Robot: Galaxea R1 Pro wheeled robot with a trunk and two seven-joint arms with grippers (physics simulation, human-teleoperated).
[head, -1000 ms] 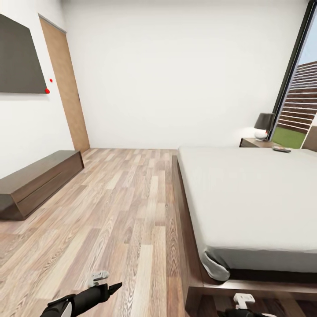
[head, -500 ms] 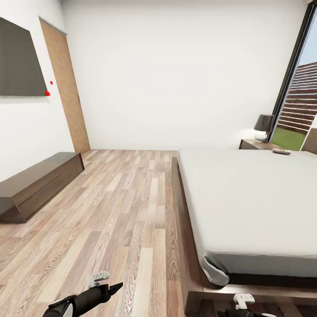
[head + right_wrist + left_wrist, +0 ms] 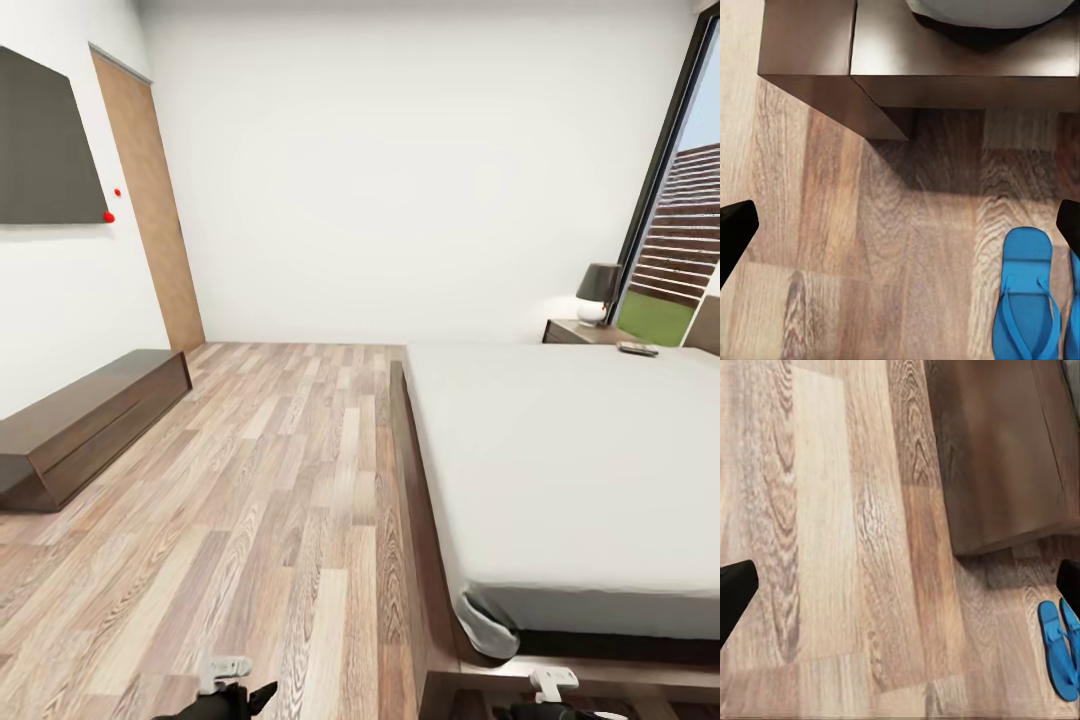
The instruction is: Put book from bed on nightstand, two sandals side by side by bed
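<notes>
- Two blue sandals [image 3: 1059, 649] lie on the plank floor [image 3: 250, 480] near the corner of the bed frame [image 3: 870, 60], seen in both wrist views; one sandal [image 3: 1026, 300] shows largely whole past the right tool.
- Left tool [image 3: 900, 592]: fingertips at the frame edges, spread wide, nothing between them. Only its dark end [image 3: 240, 695] shows in the head view.
- Bed [image 3: 570, 450] right of centre; the book [image 3: 638, 348] lies at its far end, just beside the nightstand [image 3: 580, 330] with the lamp [image 3: 598, 292].
- Right tool [image 3: 900, 232]: likewise spread, empty.
- Step in hand, as judged: driving in toward the bed. Hug the frame edge and stop short of the sandals.
- Versus a second ago: the view has tipped up slightly, door and lamp sit lower, left arm mostly out of frame. Camera motion, not objects.
</notes>
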